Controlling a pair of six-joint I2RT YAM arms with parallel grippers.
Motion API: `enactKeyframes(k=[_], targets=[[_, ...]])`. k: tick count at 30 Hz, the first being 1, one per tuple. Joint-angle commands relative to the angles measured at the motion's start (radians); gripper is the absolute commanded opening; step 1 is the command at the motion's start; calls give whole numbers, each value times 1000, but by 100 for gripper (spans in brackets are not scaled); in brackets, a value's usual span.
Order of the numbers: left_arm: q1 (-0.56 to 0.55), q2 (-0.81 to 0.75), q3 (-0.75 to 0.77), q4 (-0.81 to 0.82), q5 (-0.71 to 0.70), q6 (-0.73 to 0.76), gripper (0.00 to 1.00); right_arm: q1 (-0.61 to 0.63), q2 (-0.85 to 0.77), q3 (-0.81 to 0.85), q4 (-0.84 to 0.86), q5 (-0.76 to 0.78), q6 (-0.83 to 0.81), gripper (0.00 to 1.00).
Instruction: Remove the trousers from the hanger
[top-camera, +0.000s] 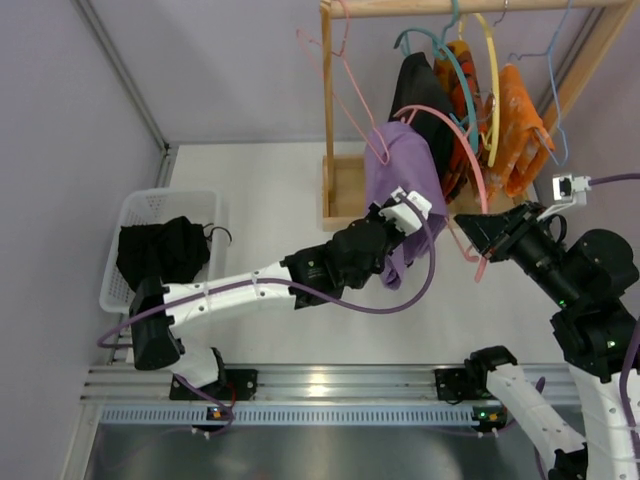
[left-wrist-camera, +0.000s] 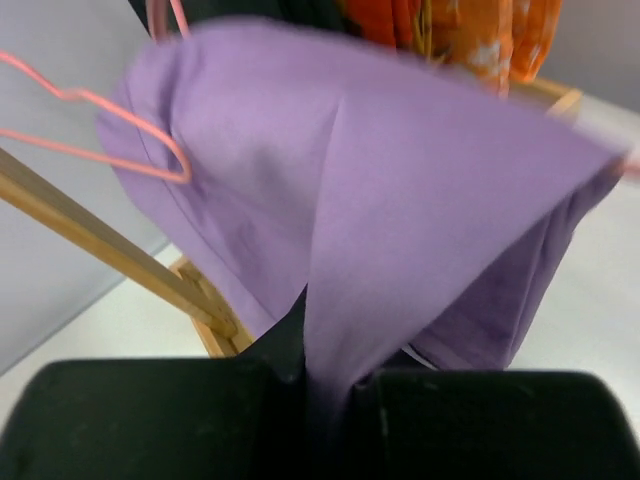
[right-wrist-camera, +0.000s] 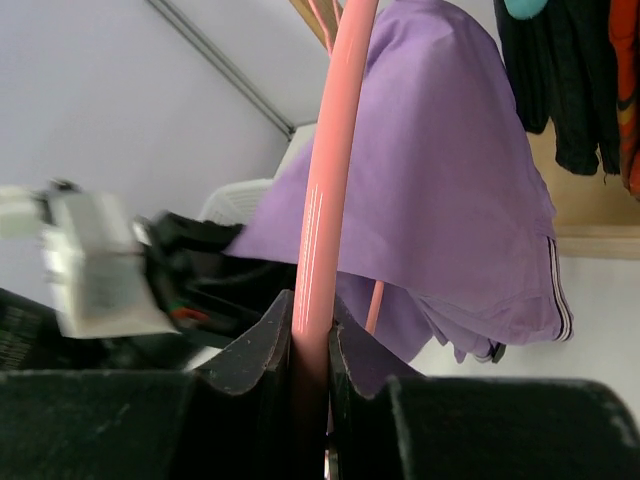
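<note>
Purple trousers (top-camera: 400, 175) hang over a pink hanger (top-camera: 470, 160) in front of the wooden rack. My left gripper (top-camera: 392, 238) is shut on a fold of the purple cloth (left-wrist-camera: 400, 220), which runs down between its jaws. My right gripper (top-camera: 478, 232) is shut on the pink hanger's lower arm (right-wrist-camera: 325, 200), right of the trousers. The trousers drape behind that bar in the right wrist view (right-wrist-camera: 440, 190). A second pink hanger (left-wrist-camera: 90, 140) shows at the left of the left wrist view.
The wooden rack (top-camera: 328, 110) carries black (top-camera: 420, 90) and orange garments (top-camera: 515, 135) on teal, yellow and blue hangers. A white basket (top-camera: 135, 215) with black clothing stands at the left. Grey walls bound the table at the back and left.
</note>
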Motion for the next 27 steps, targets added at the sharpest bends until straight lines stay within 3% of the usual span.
enactKeyframes(k=[1, 11, 18, 23, 27], targets=[[-7, -87, 124, 40, 47, 56, 0, -14, -25, -39, 186, -31, -53, 0], [-7, -60, 393, 17, 67, 61, 0, -14, -53, -191, 176, -42, -99, 0], [-7, 19, 675, 22, 58, 96, 0, -14, -70, -281, 139, -32, -142, 0], [-7, 55, 831, 74, 61, 157, 0, -14, -88, -350, 108, -11, -199, 0], [-6, 49, 858, 181, 63, 251, 0, -14, -102, -384, 102, -8, -218, 0]])
